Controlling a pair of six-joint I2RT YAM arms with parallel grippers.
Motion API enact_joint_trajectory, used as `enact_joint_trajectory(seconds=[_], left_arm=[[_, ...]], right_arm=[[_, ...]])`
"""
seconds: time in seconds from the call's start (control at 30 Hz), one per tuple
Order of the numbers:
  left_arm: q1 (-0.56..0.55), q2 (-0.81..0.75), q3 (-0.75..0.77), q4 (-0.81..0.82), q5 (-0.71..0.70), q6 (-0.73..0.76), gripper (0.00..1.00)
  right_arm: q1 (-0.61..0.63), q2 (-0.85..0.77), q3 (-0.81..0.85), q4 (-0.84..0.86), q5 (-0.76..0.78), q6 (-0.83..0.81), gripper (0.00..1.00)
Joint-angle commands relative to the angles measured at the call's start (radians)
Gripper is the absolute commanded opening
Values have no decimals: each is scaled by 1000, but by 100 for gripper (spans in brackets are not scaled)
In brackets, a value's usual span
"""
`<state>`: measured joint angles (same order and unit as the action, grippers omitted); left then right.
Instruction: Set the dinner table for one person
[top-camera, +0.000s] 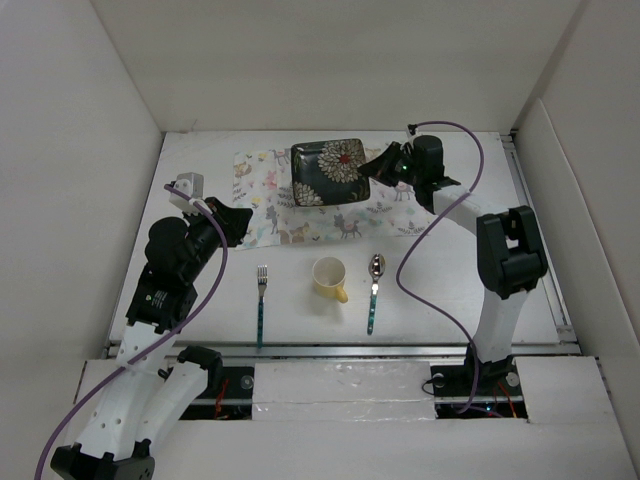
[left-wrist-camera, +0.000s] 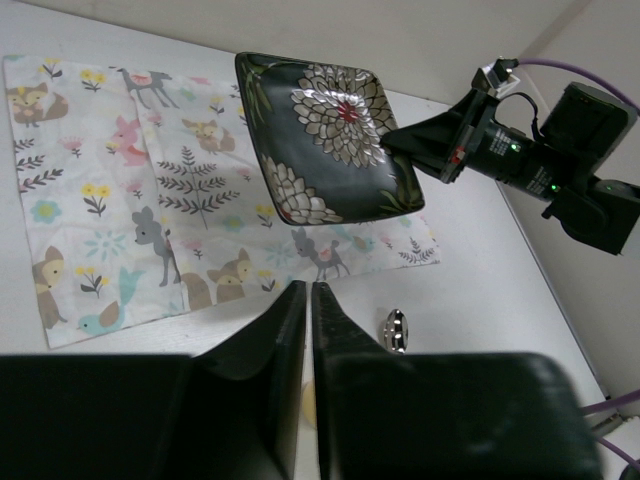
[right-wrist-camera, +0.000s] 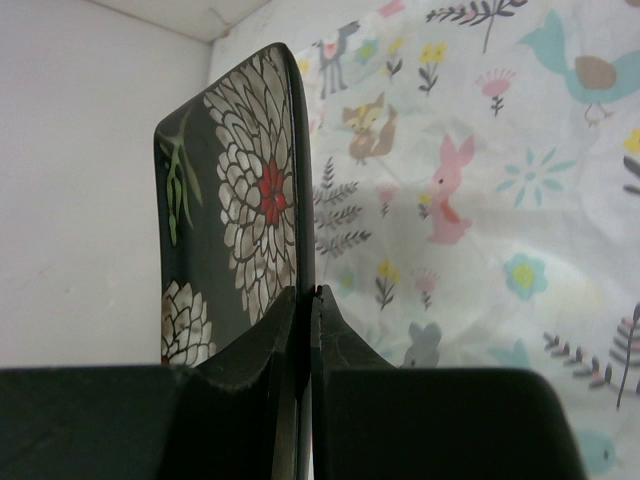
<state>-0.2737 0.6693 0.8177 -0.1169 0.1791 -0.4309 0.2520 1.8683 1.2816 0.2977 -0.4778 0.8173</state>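
Tightly, the fingers of the right gripper pinch the right rim of the dark floral plate, which lies over the placemat at the far side of the dinner table. The left gripper hovers by the placemat's near-left corner, fingers pressed together, empty.

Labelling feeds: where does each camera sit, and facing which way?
Top external: above, behind the bases, looking down on the white rectangular tabletop; both arms show.
Left wrist: on the left arm, facing the pastel animal-print cloth placemat; shut left tool shows.
Right wrist: facing the dark floral square plate; right tool clamps its rim.
Shared: both wrist views show plate and placemat.
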Motion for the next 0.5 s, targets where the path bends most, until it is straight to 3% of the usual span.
enact_joint_trajectory(seconds=[0.0, 0.1, 0.47], left_arm=[[-2, -7, 8, 17, -40, 38, 7], [-2, 3, 1, 19, -21, 37, 14], [-2, 18, 0, 26, 5, 38, 17]], right_arm=[[20, 73, 174, 141, 27, 74, 0], [38, 173, 238, 135, 28, 80, 0], [47, 347, 389, 101, 33, 74, 0]])
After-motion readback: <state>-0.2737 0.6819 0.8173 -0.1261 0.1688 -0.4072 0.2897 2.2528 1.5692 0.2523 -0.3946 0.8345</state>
